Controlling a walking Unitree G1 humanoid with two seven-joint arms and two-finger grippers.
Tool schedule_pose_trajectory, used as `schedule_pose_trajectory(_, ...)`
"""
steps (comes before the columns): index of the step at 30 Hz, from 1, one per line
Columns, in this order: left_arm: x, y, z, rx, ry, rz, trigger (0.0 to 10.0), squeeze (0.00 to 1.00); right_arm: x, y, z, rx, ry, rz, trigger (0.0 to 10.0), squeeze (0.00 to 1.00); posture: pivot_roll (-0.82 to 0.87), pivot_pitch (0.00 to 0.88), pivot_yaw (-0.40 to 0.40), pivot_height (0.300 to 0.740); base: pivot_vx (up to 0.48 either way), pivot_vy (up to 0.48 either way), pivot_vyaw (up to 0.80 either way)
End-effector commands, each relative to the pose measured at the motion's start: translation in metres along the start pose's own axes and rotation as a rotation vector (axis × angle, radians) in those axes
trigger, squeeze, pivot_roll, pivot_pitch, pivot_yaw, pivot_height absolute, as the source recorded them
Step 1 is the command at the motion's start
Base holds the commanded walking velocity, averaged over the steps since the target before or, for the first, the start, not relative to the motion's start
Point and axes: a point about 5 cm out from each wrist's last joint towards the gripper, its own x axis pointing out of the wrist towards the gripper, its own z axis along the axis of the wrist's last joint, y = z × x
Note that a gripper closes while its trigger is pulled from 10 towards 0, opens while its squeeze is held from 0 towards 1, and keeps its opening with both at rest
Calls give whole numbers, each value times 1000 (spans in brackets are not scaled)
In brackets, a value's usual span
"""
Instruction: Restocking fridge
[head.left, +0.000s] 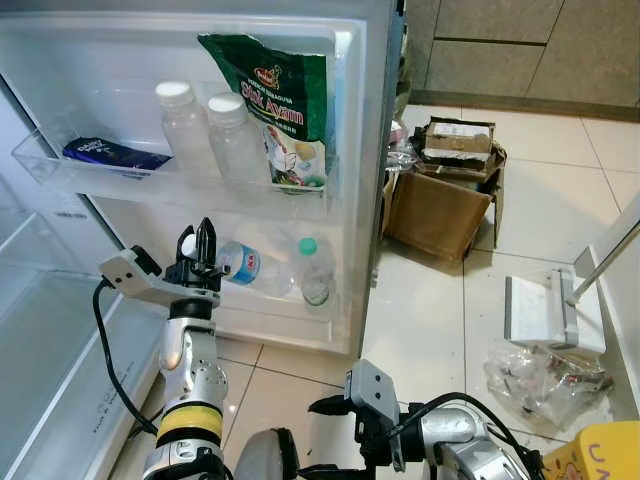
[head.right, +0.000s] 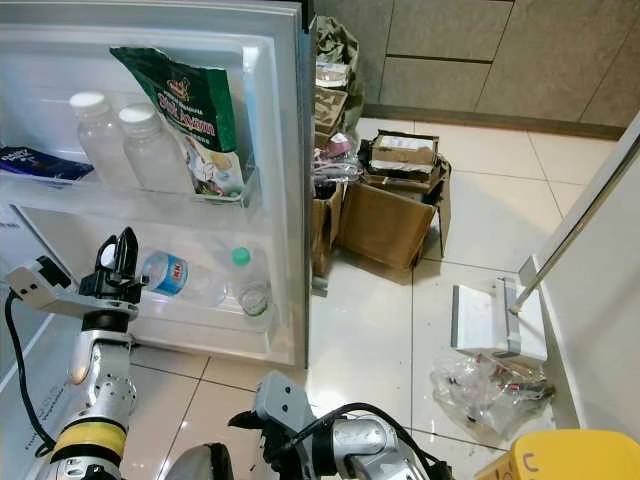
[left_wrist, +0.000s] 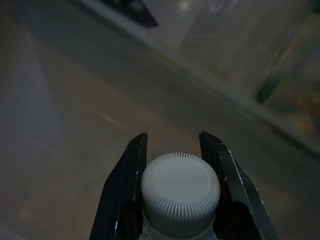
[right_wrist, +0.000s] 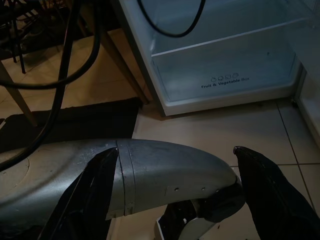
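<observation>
A clear water bottle (head.left: 246, 264) with a blue and red label lies on its side in the lower shelf (head.left: 270, 302) of the open fridge door. Its white ribbed cap (left_wrist: 180, 187) sits between the two black fingers of my left gripper (head.left: 205, 236), which is shut on it with the fingers pointing up. Low in front of my body, my right gripper (head.left: 318, 437) hangs open with nothing in it; in the right wrist view its fingers (right_wrist: 85, 200) spread wide over the floor.
The upper door shelf (head.left: 150, 180) holds two clear white-capped bottles (head.left: 236, 135), a green packet (head.left: 280, 105) and a blue packet (head.left: 112, 153). A green-capped bottle (head.left: 315, 270) stands in the lower shelf. Open cardboard boxes (head.left: 440, 195), a plastic bag (head.left: 540, 375) and a white stand (head.left: 540, 312) litter the floor to the right.
</observation>
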Motion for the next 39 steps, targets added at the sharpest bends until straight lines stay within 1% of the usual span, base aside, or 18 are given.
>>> schedule_pose_trajectory(1, -14, 8, -8, 43, 47, 4, 10000, 0, 1, 4, -1, 11, -4, 8, 10000, 0, -104, 226, 31, 540, 0, 0, 0)
schedule_pose_trajectory(4, -35, 9, -32, 83, 156, 15, 10000, 0, 2, 5, 0, 13, -7, 10, 10000, 0, -111, 227, 32, 540, 0, 0, 0)
schedule_pose_trajectory(7, -39, 7, -38, 95, 176, 26, 10000, 0, 2, 5, 1, 15, -10, 9, 10000, 0, -119, 230, 32, 540, 0, 0, 0)
schedule_pose_trajectory(9, -42, 3, -44, 113, 190, 42, 10000, 0, 0, 6, 2, 22, -17, 7, 10000, 0, -128, 237, 28, 540, 0, 0, 0)
schedule_pose_trajectory(11, -40, 0, -46, 115, 190, 44, 10000, 0, -1, 7, 2, 29, -21, 11, 10000, 0, -128, 237, 28, 540, 0, 0, 0)
schedule_pose_trajectory(12, -35, -5, -47, 114, 181, 35, 10000, 0, -2, 9, 2, 35, -25, 17, 10000, 0, -130, 240, 26, 540, 0, 0, 0)
schedule_pose_trajectory(14, -33, -7, -47, 115, 176, 29, 10000, 0, -2, 9, 3, 35, -25, 19, 10000, 0, -130, 240, 26, 540, 0, 0, 0)
schedule_pose_trajectory(19, -14, -19, -37, 64, 92, 0, 10000, 0, -2, 9, 5, 34, -29, 25, 10000, 0, -130, 242, 25, 540, 0, 0, 0)
schedule_pose_trajectory(20, -14, -19, -37, 64, 92, 0, 10000, 0, -2, 9, 5, 34, -29, 25, 10000, 0, -130, 242, 25, 540, 0, 0, 0)
schedule_pose_trajectory(21, -9, -22, -33, 58, 66, -8, 10000, 0, -2, 9, 6, 34, -31, 26, 10000, 0, -131, 243, 24, 540, 0, 0, 0)
schedule_pose_trajectory(22, 0, -27, -25, 61, 23, -24, 10000, 0, -2, 10, 7, 35, -34, 29, 10000, 0, -132, 246, 23, 540, 0, 0, 0)
schedule_pose_trajectory(23, 4, -29, -22, 63, 7, -29, 10000, 0, -2, 11, 7, 37, -34, 30, 10000, 0, -133, 246, 23, 540, 0, 0, 0)
schedule_pose_trajectory(28, 9, -31, -17, 61, -17, -34, 10000, 0, -2, 13, 8, 39, -37, 33, 10000, 0, -134, 251, 23, 540, 0, 0, 0)
schedule_pose_trajectory(32, 17, -40, -13, 76, -34, -86, 10000, 0, -3, 14, 9, 46, -44, 33, 10000, 0, -136, 261, 23, 540, 0, 0, 0)
schedule_pose_trajectory(36, 16, -48, -16, 144, -9, -157, 10000, 0, -5, 12, 10, 52, -48, 23, 10000, 0, -135, 269, 23, 540, 0, 0, 0)
schedule_pose_trajectory(37, 16, -48, -16, 144, -9, -157, 10000, 0, -5, 12, 10, 52, -48, 23, 10000, 0, -135, 269, 23, 540, 0, 0, 0)
schedule_pose_trajectory(39, 12, -50, -23, 180, 30, -188, 10000, 0, -5, 13, 10, 56, -48, 20, 10000, 0, -134, 272, 23, 540, 0, 0, 0)
